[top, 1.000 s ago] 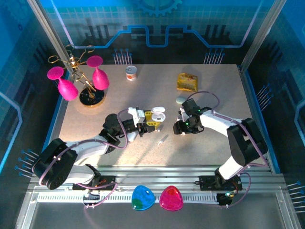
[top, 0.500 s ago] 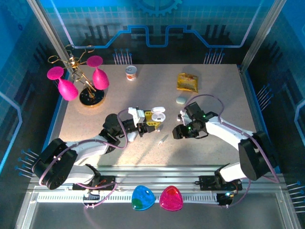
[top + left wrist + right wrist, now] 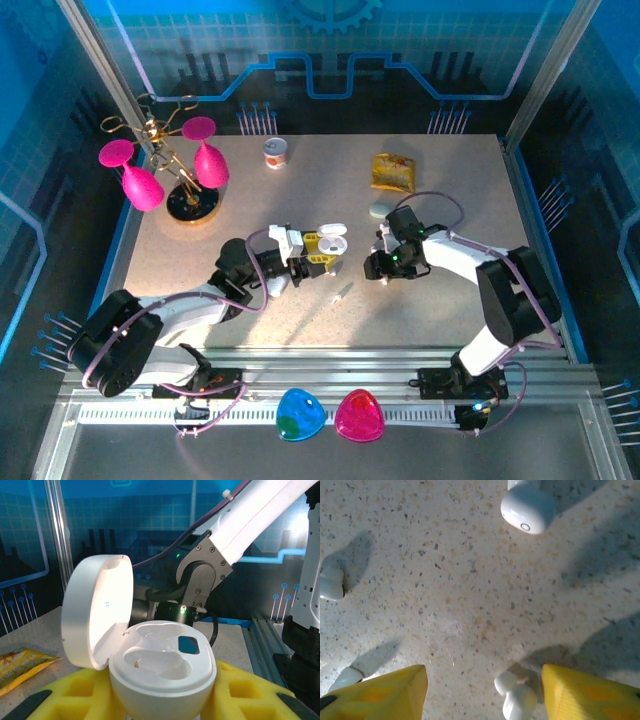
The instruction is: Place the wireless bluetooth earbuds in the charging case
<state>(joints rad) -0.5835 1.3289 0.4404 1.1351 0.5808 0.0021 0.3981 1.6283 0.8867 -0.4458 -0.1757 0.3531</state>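
Left gripper point(image 3: 318, 252): clamped on charging case point(image 3: 162, 667), lid raised | Right gripper point(image 3: 485, 695): fingers spread above table point(image 3: 470, 605) | Wrist-view positions: earbud point(image 3: 516, 696) between its fingers, 5 o'clock; second earbud point(image 3: 331, 582), 9 o'clock; third earbud point(image 3: 528, 506), 1 o'clock

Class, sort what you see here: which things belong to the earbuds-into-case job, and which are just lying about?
Job in hand:
- open charging case, held by the left gripper
- earbuds on the table
- right gripper, open over them

Lying about:
- pink glasses
- small can
- yellow packet
- blue shape
- pink shape
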